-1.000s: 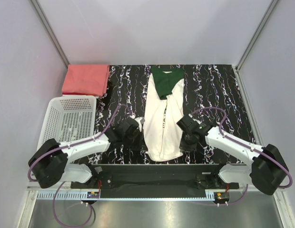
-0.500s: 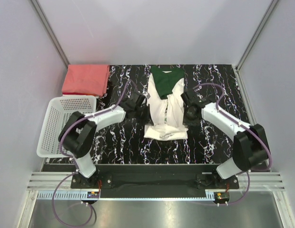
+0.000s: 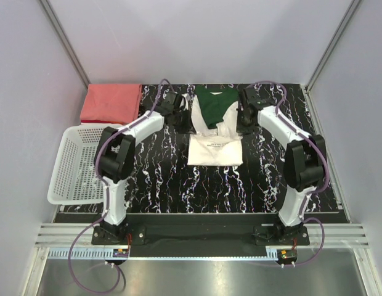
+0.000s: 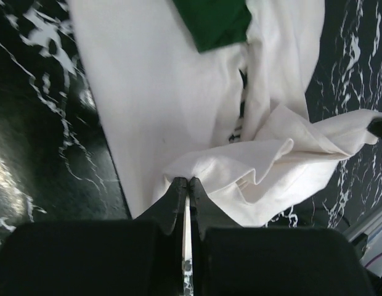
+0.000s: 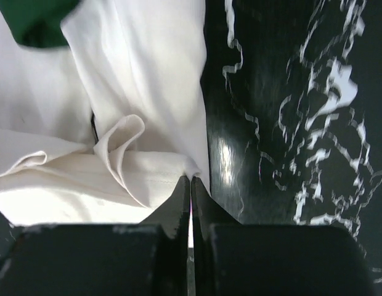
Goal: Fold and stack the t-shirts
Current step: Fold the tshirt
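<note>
A salmon shirt (image 3: pixel 111 103), cream-and-green shirt (image 3: pixel 214 151), black white-veined table (image 3: pixel 178 185).

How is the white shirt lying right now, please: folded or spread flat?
Partly folded: the shirt has its lower half doubled over the upper, the edge pinched by the shut left gripper and right gripper.

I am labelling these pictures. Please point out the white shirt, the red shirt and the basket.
white shirt (image 3: pixel 214 151), top view, on its folded lower part.
red shirt (image 3: pixel 111 103), top view, on its middle.
basket (image 3: pixel 64 161), top view, on its left wall.
</note>
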`<state>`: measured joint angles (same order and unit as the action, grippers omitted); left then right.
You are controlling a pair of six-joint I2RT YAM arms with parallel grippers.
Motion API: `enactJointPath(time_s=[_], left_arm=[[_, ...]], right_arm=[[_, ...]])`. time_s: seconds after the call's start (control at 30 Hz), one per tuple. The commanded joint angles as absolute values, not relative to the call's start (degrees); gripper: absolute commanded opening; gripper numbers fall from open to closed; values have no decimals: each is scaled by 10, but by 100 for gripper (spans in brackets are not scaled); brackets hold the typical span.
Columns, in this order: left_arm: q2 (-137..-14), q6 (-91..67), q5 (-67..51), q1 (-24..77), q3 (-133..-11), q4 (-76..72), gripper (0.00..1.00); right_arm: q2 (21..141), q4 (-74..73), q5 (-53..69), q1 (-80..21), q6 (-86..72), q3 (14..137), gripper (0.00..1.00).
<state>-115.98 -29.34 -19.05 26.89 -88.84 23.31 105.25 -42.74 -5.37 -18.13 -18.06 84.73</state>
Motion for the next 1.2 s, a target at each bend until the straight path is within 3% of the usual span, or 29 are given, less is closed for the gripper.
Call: enactJointPath(time_s=[0.0, 0.3, 0.67, 0.73, 0.83, 0.9, 1.0, 1.17], left_arm=[[-1184, -286, -223, 243, -940, 236, 0], [-1251, -319, -297, 200, -1012, 175, 0], [-1331, -345, -342, 176, -1079, 115, 0], [-1347, -352, -341, 171, -1097, 120, 8], [-1340, -345, -322, 166, -1092, 125, 30], [-1323, -321, -291, 163, -1081, 129, 39], [-1281, -305, -263, 157, -1061, 147, 42], [-1195, -290, -258, 167, -965, 167, 50]], right_arm=[[1086, -425, -31, -167, -149, 925, 0], [1176, -447, -20, -147, -124, 1082, 0], [1266, -429, -2, -115, -113, 1158, 0], [1280, -425, -1, -112, -106, 1168, 1], [1294, -424, 29, -104, -102, 1196, 13], [1292, -431, 38, -101, -101, 1219, 32], [1269, -450, 45, -100, -101, 1213, 50], [1175, -456, 94, -93, -107, 1101, 57]])
